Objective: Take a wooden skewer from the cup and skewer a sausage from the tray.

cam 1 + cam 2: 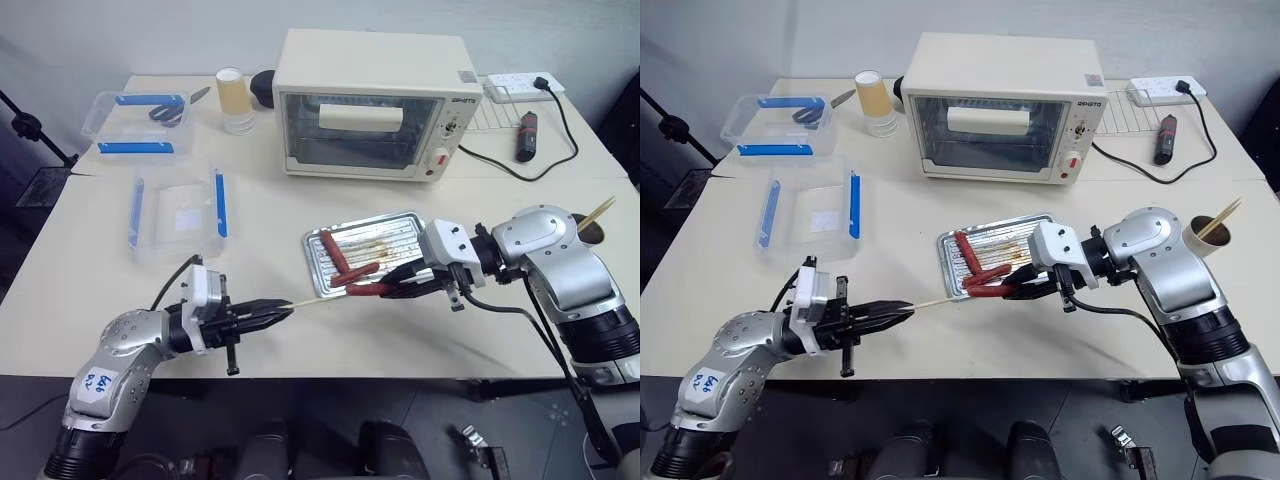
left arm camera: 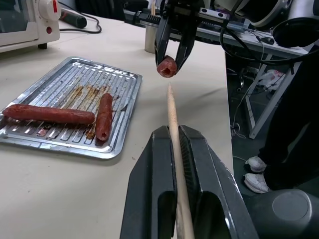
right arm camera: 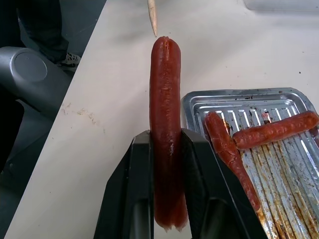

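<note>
A pale beige table (image 1: 300,330) carries all items. At the far edge a cream toaster oven (image 1: 370,105) is placed, with a stack of pale yellow cups (image 1: 234,98) beside it and a white power strip (image 1: 522,86) at the far right corner. Two clear plastic boxes with blue clips (image 1: 178,213) are set on the left side. A silver tray (image 1: 400,225) rests near the centre; a tan paper cup (image 1: 1206,235) stands at the right edge — well apart from the boxes.
</note>
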Available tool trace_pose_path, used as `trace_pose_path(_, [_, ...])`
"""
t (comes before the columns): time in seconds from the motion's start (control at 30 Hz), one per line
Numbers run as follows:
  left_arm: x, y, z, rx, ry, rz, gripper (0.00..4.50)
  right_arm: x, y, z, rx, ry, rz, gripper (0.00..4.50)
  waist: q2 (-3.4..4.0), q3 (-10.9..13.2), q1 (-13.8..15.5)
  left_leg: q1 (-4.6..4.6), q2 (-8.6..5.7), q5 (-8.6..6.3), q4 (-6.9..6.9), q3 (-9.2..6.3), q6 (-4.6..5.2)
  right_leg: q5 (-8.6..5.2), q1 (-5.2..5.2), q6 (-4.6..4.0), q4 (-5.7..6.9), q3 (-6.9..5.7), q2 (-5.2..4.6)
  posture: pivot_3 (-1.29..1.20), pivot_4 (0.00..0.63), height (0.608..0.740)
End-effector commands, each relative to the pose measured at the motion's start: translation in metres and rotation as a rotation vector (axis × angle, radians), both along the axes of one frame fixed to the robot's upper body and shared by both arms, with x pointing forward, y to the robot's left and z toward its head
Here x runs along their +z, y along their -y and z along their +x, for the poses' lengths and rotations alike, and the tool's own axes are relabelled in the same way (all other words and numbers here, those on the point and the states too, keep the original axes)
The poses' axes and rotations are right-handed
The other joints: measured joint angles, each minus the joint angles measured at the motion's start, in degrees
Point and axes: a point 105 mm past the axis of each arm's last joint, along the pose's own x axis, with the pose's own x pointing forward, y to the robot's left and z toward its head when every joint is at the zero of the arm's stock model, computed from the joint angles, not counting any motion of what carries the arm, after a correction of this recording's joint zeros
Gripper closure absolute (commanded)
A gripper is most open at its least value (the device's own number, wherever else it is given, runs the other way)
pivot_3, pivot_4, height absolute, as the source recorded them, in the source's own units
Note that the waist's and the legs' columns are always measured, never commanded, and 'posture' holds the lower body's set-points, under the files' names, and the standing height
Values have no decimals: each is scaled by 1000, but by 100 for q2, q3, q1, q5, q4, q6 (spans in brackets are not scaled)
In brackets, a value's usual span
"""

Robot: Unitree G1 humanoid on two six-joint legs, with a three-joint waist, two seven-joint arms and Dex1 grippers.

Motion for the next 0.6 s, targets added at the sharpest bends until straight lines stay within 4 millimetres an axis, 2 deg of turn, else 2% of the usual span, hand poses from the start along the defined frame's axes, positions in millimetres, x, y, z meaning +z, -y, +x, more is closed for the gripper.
trace_pose_path(0.03, [5, 1, -1, -12, 35, -8, 4500, 11, -2, -3, 24, 46, 6, 3779, 0, 0, 0, 0, 0, 0, 0, 0, 0, 0, 0, 0, 0, 0, 0, 0, 150, 740])
trace_pose_path(0.6, [1, 16, 7, -48, 44, -35, 4500, 9, -8, -8, 44, 38, 9, 3779, 0, 0, 0, 0, -1, 0, 3, 1, 0, 0, 0, 0, 2, 0, 0, 0, 150, 740])
